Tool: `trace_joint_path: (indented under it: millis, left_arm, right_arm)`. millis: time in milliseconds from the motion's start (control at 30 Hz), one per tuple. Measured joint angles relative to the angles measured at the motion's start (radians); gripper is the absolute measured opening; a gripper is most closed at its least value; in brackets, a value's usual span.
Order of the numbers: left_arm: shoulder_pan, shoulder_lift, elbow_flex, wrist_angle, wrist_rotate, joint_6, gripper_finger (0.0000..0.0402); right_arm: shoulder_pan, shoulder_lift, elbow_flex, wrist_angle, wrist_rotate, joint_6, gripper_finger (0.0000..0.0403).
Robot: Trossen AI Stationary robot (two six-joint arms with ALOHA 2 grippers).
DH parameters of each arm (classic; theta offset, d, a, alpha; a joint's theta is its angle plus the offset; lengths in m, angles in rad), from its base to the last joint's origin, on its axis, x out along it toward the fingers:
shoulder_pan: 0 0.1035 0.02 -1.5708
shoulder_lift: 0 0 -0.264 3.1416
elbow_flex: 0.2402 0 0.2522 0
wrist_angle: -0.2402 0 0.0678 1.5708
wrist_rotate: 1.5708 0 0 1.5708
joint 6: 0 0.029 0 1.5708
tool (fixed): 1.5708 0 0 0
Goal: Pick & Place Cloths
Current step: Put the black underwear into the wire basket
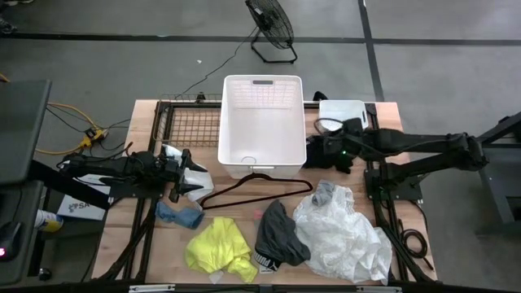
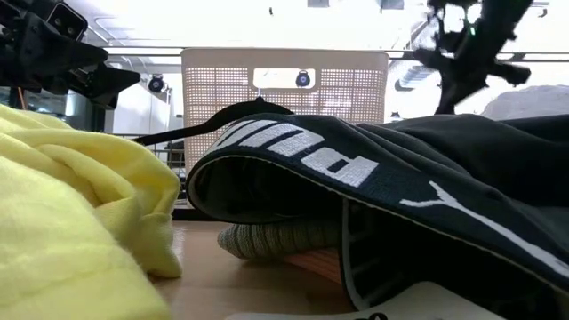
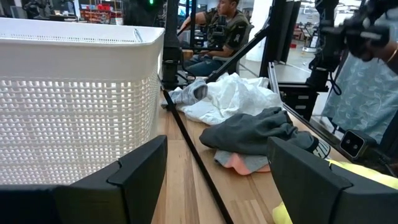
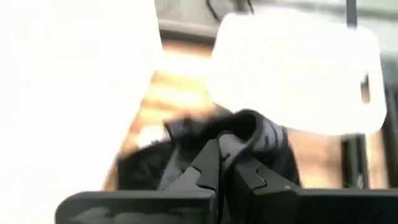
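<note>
Gripping a black cloth (image 4: 249, 134) in the shut right gripper (image 4: 225, 163) at centre right of the high view, just beside the basket (image 1: 262, 122)'s right wall. Idling the left gripper (image 3: 214, 174) at centre left with jaws wide and nothing between them; leaving the yellow cloth (image 1: 218, 246), grey cloth (image 1: 281, 236), white cloth (image 1: 346, 236) and blue cloth (image 1: 181, 215) lying along the lower part of the frame. Lifting the pinched fold high enough to clear the rim, carrying it over the basket's middle before letting go, probably best, keeping trailing fabric off the hanger (image 1: 252, 191).
</note>
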Motion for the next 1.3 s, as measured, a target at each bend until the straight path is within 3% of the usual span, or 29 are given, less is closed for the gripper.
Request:
trace_joint_path:
  millis: [367, 833, 1300]
  left_arm:
    - [0.0, 0.0, 0.0, 0.0, -0.001, 0.0, 0.0271]
    - [0.0, 0.0, 0.0, 0.0, -0.015, 0.0, 0.0271]
    - [0.0, 0.0, 0.0, 0.0, -0.016, 0.0, 0.0271]
  right_arm:
    - [0.0, 0.0, 0.282, 0.077, 0.186, -0.358, 0.0003]
    - [0.0, 0.001, 0.499, 0.474, 0.171, -0.911, 0.0003]
    - [0.007, 0.07, 0.614, 0.737, 0.172, -1.315, 0.0003]
